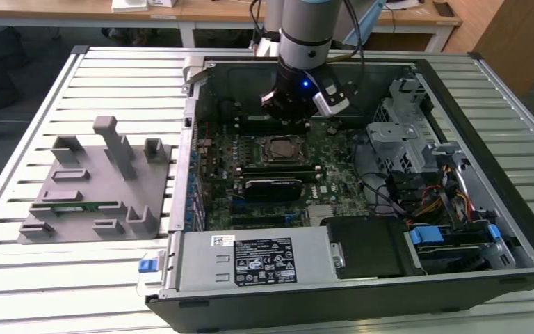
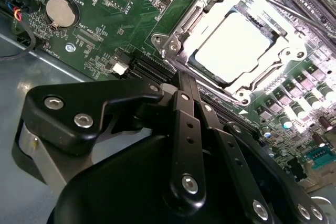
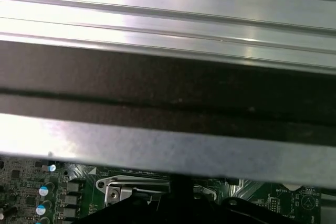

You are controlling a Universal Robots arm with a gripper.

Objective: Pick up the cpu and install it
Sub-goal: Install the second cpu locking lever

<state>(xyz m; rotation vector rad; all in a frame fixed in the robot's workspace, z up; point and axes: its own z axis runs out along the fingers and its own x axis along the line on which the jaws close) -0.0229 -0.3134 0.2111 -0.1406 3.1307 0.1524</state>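
Your hand (image 1: 290,111) hangs inside the open computer case (image 1: 517,209), over the far part of the green motherboard (image 1: 341,174), just beyond the socket (image 1: 281,148) as the exterior view shows it. In the second wrist view the hand (image 2: 185,80) has its black fingers (image 2: 181,108) drawn together to a narrow tip with nothing visible between them, so read it as clenched and empty. The cpu (image 2: 231,45) already lies in the socket (image 2: 178,51), its silvery-white top bright under the light, framed by the metal retention bracket (image 2: 286,56), and the fingertip sits just beside the bracket's near corner, apart from the chip. A round coin battery (image 2: 58,11) sits on the board well away from the socket. In the first wrist view you see the case's metal wall (image 3: 157,145) and the ribbed counter (image 3: 168,19) beyond it, with a strip of motherboard (image 3: 63,187) below. In the exterior view the grey fixture plate (image 1: 95,229) rests on the slatted counter (image 1: 26,278) at the exterior view's left of the case, with a thin green memory stick (image 1: 81,205) lying on it. A black block (image 1: 272,188) sits on the board nearer than the socket.
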